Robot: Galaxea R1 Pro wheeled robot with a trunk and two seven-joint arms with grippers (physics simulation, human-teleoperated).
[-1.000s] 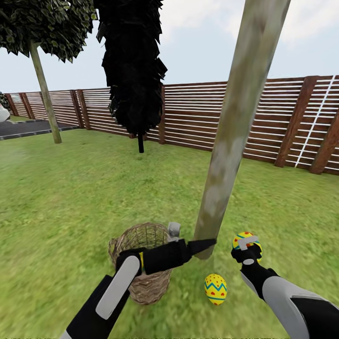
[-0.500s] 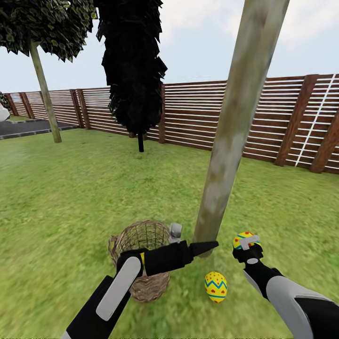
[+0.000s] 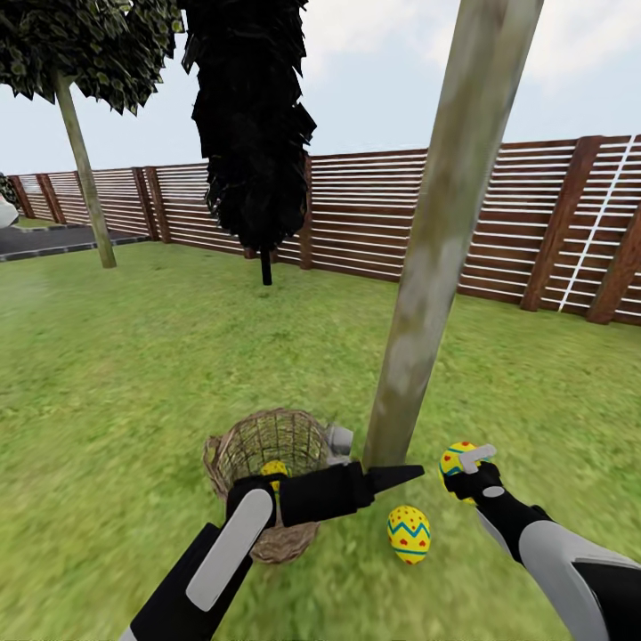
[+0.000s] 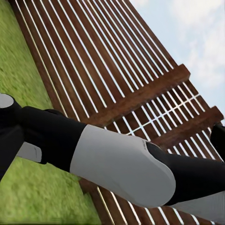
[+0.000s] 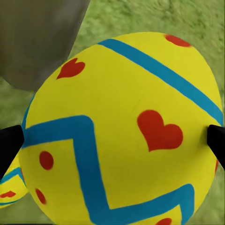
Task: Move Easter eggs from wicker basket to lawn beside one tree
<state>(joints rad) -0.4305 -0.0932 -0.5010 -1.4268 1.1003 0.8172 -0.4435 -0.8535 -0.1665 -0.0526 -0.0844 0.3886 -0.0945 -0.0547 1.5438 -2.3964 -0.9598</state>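
**Beside the tree: eggs and basket**

Head view: right gripper (image 3: 469,465) is gripping one egg (image 3: 456,459) near the tree (image 3: 418,303); another egg (image 3: 409,534) is lying on the lawn (image 3: 133,374); a third (image 3: 273,468) is sitting in the wicker basket (image 3: 258,445). Left gripper (image 3: 405,471) is empty.

Right wrist view: fingertips (image 5: 10,145) are flanking the held egg (image 5: 122,136).

You have a basket (image 3: 267,463) of open brown woven wicker, rough, with a thick braided rim. The egg (image 5: 122,136) between your right fingertips looks smooth and matt, yellow paint with blue bands and red hearts and dots. The tree trunk (image 3: 436,249) is bare, smooth, mottled grey-beige. The fence (image 3: 499,223) is brown wooden slats on darker wooden posts. Your arm shells (image 4: 122,164) read as smooth black and pale grey plastic. The lawn (image 3: 133,356) is mottled, matt grass.
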